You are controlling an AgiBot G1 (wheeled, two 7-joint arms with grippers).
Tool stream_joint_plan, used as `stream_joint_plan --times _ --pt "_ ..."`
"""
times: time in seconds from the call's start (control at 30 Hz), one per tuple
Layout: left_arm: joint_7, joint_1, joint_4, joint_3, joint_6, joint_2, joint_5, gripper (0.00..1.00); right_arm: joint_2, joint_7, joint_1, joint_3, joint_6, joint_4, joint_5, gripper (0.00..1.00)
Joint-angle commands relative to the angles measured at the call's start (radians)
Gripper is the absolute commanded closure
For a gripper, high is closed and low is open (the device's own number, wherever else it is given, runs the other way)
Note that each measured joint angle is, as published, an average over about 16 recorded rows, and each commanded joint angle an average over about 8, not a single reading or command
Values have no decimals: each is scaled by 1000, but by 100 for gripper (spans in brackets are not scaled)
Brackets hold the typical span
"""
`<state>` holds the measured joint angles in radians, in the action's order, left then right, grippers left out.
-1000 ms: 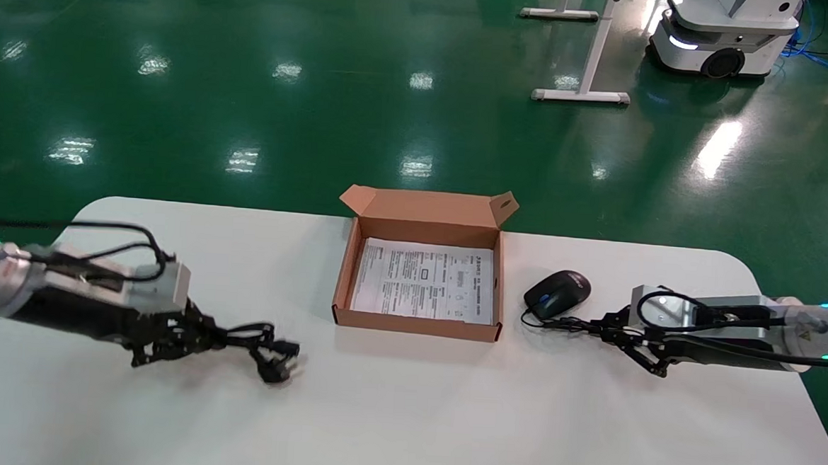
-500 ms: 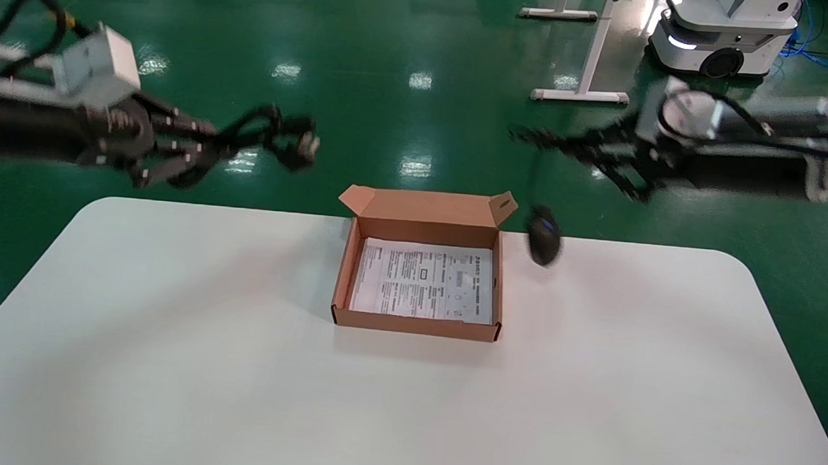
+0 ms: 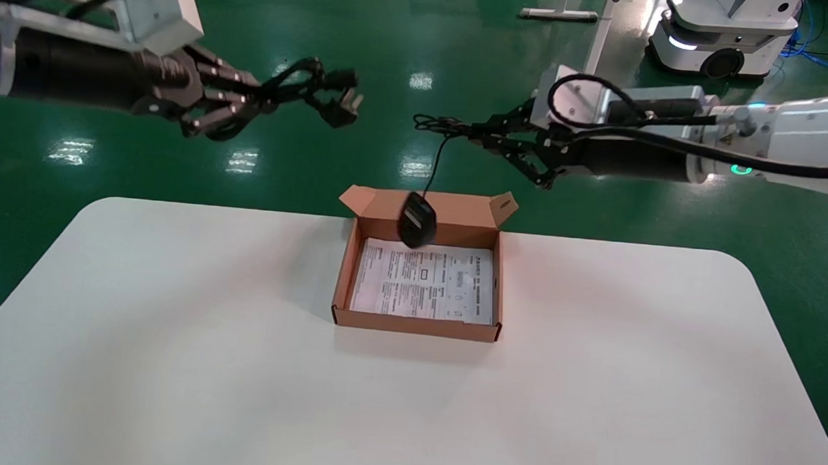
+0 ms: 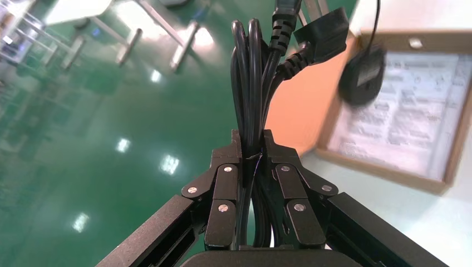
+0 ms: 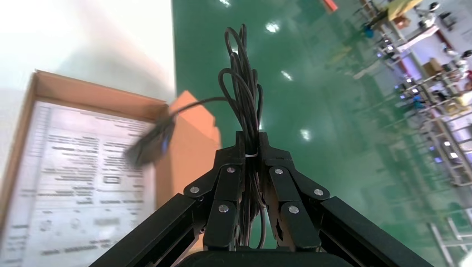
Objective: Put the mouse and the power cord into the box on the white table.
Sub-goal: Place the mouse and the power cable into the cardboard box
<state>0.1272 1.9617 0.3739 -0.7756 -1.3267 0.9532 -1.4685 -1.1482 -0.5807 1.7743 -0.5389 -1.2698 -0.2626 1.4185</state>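
Note:
High above the green floor to the left of the box, my left gripper (image 3: 254, 100) (image 4: 251, 139) is shut on the coiled power cord (image 3: 290, 88) (image 4: 250, 72). Its plug (image 3: 343, 105) (image 4: 325, 36) sticks out toward the box. My right gripper (image 3: 485, 135) (image 5: 251, 142) is raised behind the box and is shut on the mouse's bundled thin cable (image 3: 435, 124) (image 5: 242, 78). The black mouse (image 3: 417, 220) (image 4: 362, 75) (image 5: 150, 146) dangles from that cable over the back of the open brown box (image 3: 416, 325) (image 4: 384, 169) (image 5: 94, 89). The box sits mid-back on the white table (image 3: 166, 361).
A white mobile robot (image 3: 722, 36) and a white stand's legs (image 3: 581, 94) are on the floor at the far right. The box's lid flaps (image 3: 429, 208) stand up along its back edge.
Both arms rose off the table and moved inward toward the box. The cord went up with the left gripper. The mouse left the table and swung from right of the box to over it.

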Motion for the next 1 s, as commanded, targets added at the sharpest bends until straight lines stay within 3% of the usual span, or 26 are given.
stream_joint_plan --times 0.03,0.47,0.73,1.0 --pt "-21 -8 16 -9 4 -1 -12 100 -11 4 -10 -2 4 -2 1 100" --pt "-102 -39 80 -23 31 -19 -37 100 -132 -90 -89 -40 49 69 45 97" --pt "-122 -37 100 -33 31 -30 -55 100 -192 -121 -103 -77 83 127 91 2" --pt "-130 -44 110 -46 26 -24 -71 100 -196 -124 -99 -84 82 140 88 0"
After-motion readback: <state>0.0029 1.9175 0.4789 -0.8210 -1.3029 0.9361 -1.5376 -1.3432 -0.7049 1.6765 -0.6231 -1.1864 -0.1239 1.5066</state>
